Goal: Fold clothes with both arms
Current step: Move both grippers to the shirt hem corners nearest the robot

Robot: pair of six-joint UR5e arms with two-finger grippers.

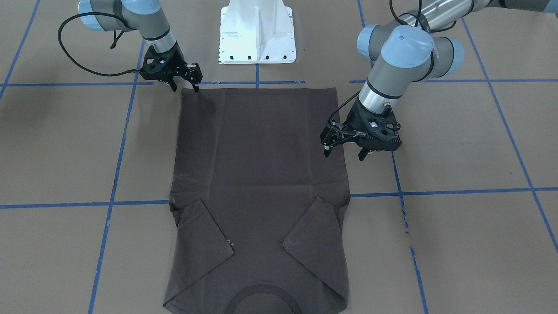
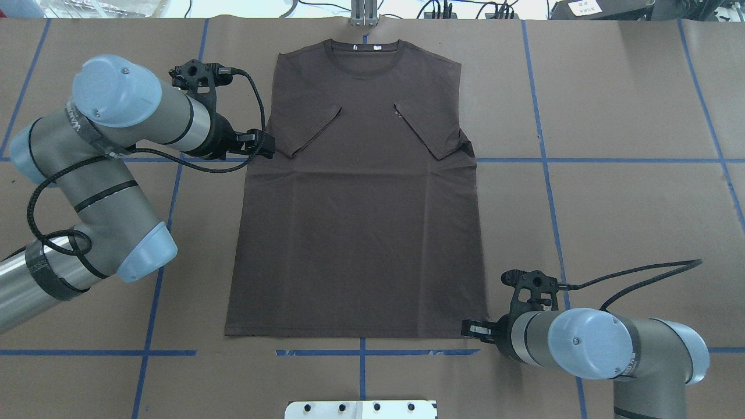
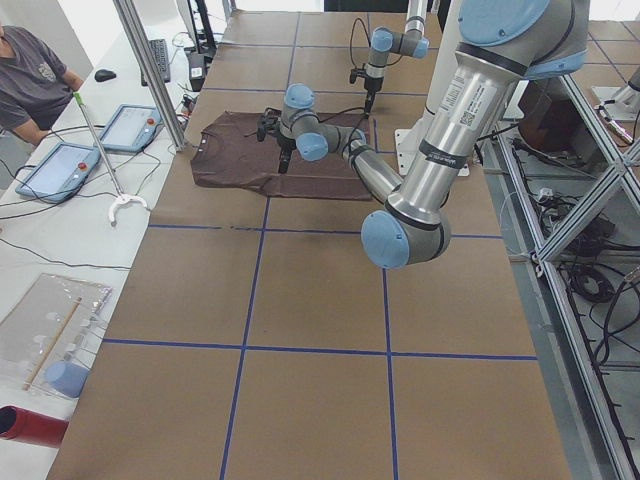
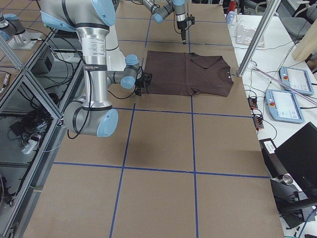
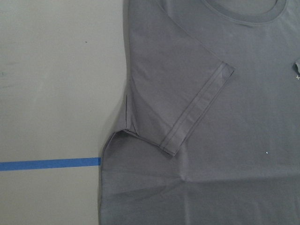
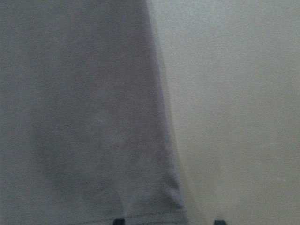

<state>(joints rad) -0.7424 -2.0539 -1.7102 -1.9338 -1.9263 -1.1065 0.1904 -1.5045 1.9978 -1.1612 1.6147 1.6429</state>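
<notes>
The dark grey-brown T-shirt (image 1: 261, 165) lies flat on the brown table, both sleeves folded inward, collar (image 2: 365, 55) at the far side from the robot. My left gripper (image 1: 344, 153) hangs open a little above the shirt's side edge, just below the folded sleeve (image 5: 187, 112); one finger is over the cloth, the other over the table. My right gripper (image 1: 185, 88) is open and low at the hem corner (image 6: 173, 208), which lies between its two fingertips (image 6: 119, 221). Neither gripper holds cloth.
The white pedestal base (image 1: 257, 35) stands just behind the hem. Blue tape lines (image 2: 611, 160) cross the table. In the left side view a seated person (image 3: 30, 80) and tablets (image 3: 60, 170) are on a bench beyond the collar end.
</notes>
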